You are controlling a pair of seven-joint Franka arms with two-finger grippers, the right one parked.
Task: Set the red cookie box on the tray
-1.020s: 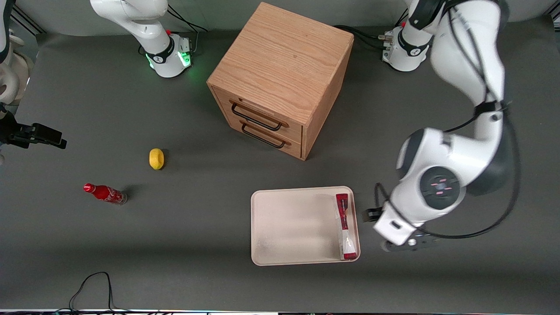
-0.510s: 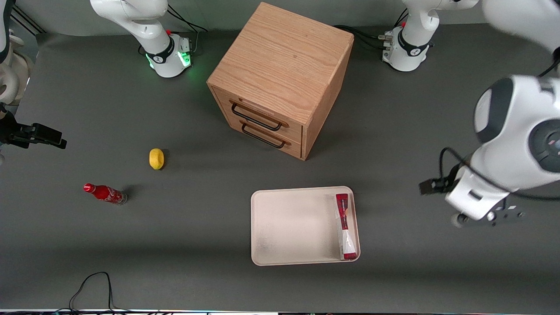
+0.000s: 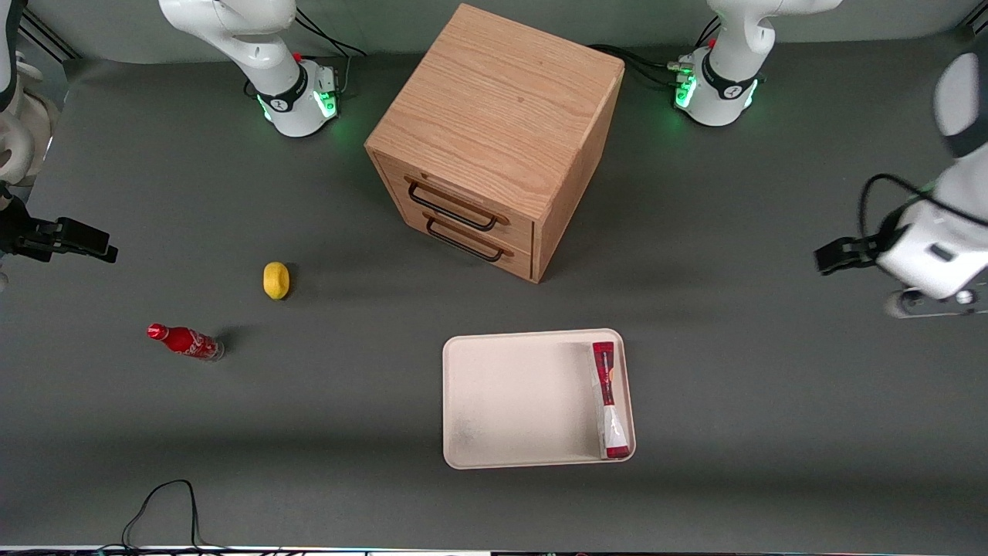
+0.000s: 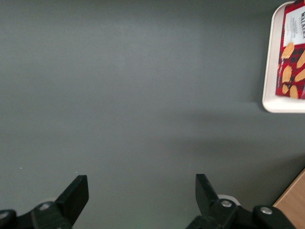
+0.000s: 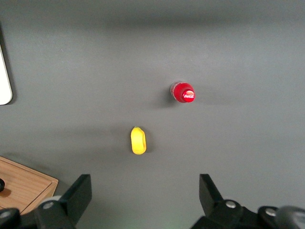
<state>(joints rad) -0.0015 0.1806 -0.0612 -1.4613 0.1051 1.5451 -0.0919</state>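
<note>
From the front, your red cookie box (image 3: 609, 400) stands on its narrow edge in the tray (image 3: 525, 401), along the rim at the working arm's end. The wooden cabinet (image 3: 494, 139) stands farther from the camera than the tray. Your gripper (image 3: 926, 297) hangs well apart from the tray, above bare desk (image 3: 733, 270).

On the left wrist camera, the gripper (image 4: 138, 195) is spread wide with nothing between its fingers (image 4: 76, 193); the red cookie box (image 4: 293, 52) sits inside the tray (image 4: 271, 71).
</note>
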